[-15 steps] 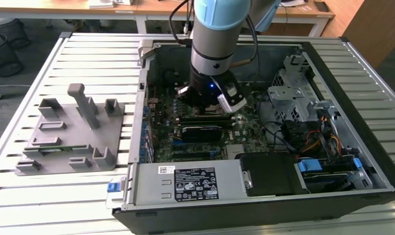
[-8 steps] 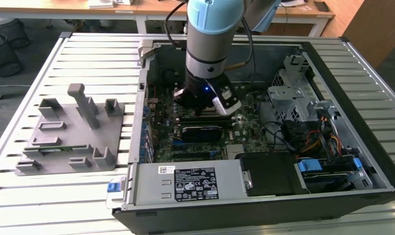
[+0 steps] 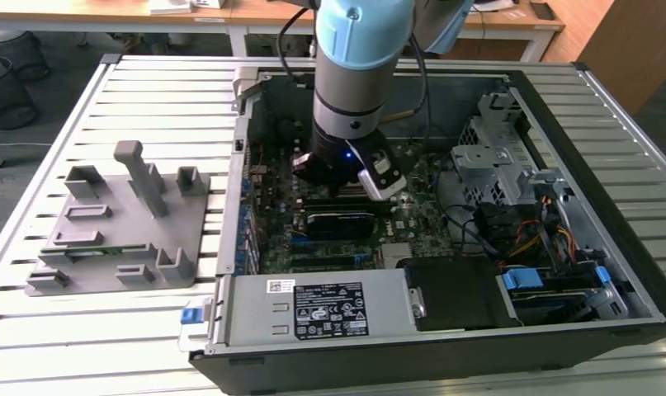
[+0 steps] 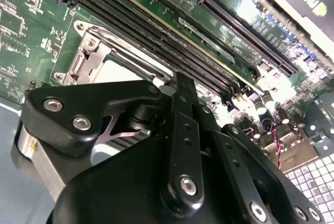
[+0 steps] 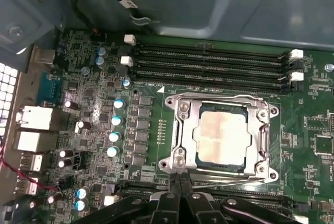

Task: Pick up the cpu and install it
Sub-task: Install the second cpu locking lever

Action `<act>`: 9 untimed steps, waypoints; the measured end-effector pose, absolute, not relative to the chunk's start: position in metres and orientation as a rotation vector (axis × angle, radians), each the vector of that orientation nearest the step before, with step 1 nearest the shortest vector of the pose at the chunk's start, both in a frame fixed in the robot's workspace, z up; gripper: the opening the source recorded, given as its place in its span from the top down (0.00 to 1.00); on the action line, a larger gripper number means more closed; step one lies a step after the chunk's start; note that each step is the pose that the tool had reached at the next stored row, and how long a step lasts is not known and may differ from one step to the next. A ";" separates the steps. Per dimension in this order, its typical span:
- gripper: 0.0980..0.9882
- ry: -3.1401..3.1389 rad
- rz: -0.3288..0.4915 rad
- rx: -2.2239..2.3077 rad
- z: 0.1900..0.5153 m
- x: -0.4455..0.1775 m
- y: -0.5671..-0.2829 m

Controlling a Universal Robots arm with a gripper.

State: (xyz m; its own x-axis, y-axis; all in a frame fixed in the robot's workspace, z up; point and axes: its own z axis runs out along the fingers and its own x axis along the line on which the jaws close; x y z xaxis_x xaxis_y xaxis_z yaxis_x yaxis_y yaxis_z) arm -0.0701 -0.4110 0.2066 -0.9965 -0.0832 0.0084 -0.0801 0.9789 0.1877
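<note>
The arm (image 3: 349, 74), grey with pale blue joints, reaches straight down into the open computer case (image 3: 443, 247), which lies on a slatted metal bench (image 3: 145, 91). Its gripper (image 5: 179, 185) hangs low over the green motherboard (image 5: 99, 78), near the middle of the case. In the first wrist view the cpu (image 5: 222, 136) sits seated in its socket, silvery top plate facing up, framed all round by the metal retention bracket (image 5: 180, 130). The black fingers (image 5: 176, 203) meet tip to tip at the bracket's edge, at about 7 o'clock from the cpu, clenched together with nothing between them. Four memory slots (image 5: 209, 65) run in parallel rows at 12 o'clock from the socket, and a column of round capacitors (image 5: 115, 130) stands at 9 o'clock from it. In the second wrist view the black gripper linkage (image 4: 182, 145) covers most of the socket, with a corner of the bracket showing beyond it and long slots running diagonally past. In the exterior view a grey plastic fixture (image 3: 118, 223) with upright posts rests on the bench at 9 o'clock from the case, well apart from the arm. The power supply (image 3: 310, 307), with its black label, sits at 6 o'clock inside the case.
</note>
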 end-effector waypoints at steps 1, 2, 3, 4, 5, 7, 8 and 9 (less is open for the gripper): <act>0.99 -3.109 -0.297 0.128 0.207 -0.070 -0.412; 0.99 -3.108 -0.301 0.128 0.206 -0.070 -0.414; 0.99 -3.108 -0.308 0.128 0.206 -0.070 -0.415; 0.99 -3.107 -0.317 0.128 0.206 -0.071 -0.416; 0.99 -3.106 -0.328 0.128 0.206 -0.071 -0.416; 0.99 -3.105 -0.343 0.128 0.206 -0.072 -0.417; 0.99 -3.105 -0.344 0.128 0.206 -0.072 -0.417; 0.99 -3.105 -0.344 0.128 0.205 -0.072 -0.417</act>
